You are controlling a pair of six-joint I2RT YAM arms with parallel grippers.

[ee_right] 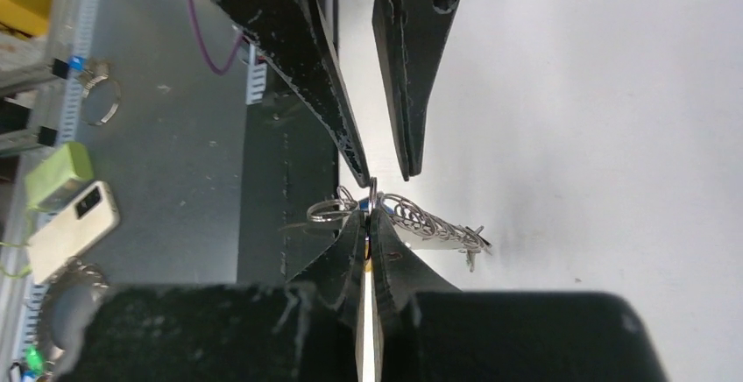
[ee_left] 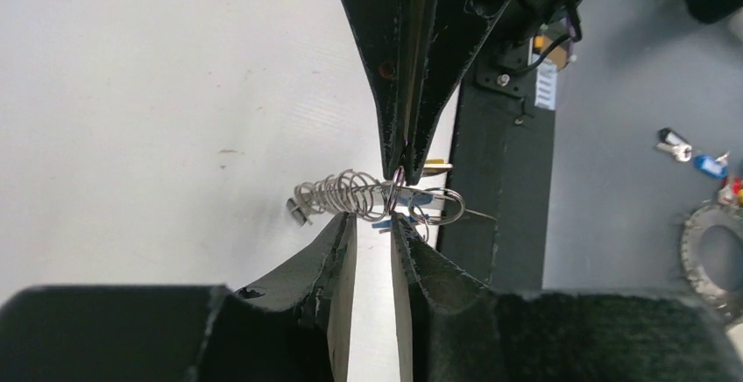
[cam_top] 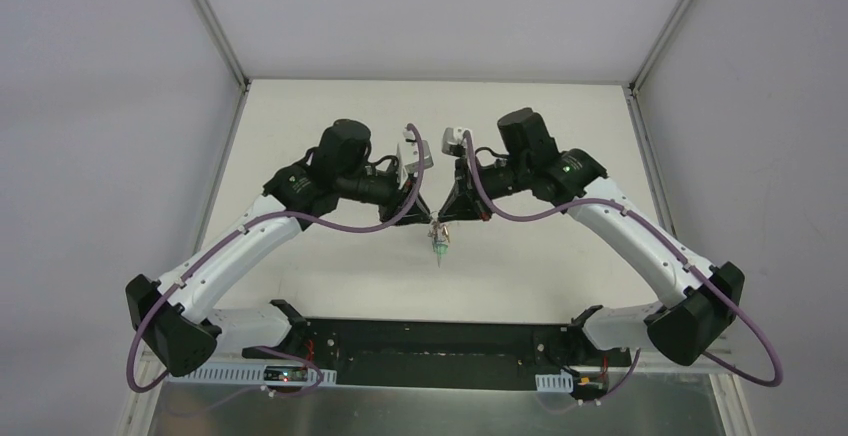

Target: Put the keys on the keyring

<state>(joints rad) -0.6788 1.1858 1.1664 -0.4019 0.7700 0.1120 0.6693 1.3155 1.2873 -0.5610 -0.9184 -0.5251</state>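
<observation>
Hanging in mid-air above the cream-white table, just below centre of the overhead view, item one: the silver wire keyring, seen as a cluster of coiled loops with one larger round loop at its side, suspended where the two tools meet tip to tip. Item two: the black two-finger right gripper, fingers pressed together and pinching a loop of the keyring; in the left wrist view it enters from the top of the frame and narrows to a point on the wire. Item three: the black two-finger left gripper, jaws slightly apart with a strip of white table showing between them; the coiled wire lies across its fingertips, and whether the pads touch it cannot be told. Item four: the keys, tiny against the fingers. A green-headed key dangles point-down beneath the keyring in the overhead view, and a blue-headed key sits among the loops between the left fingertips, centre of the left wrist frame. Other keys in the bunch are too small to tell apart. Fixtures: white arm links with purple cables looping along them, and a black base bar across the lower part of the overhead frame.
</observation>
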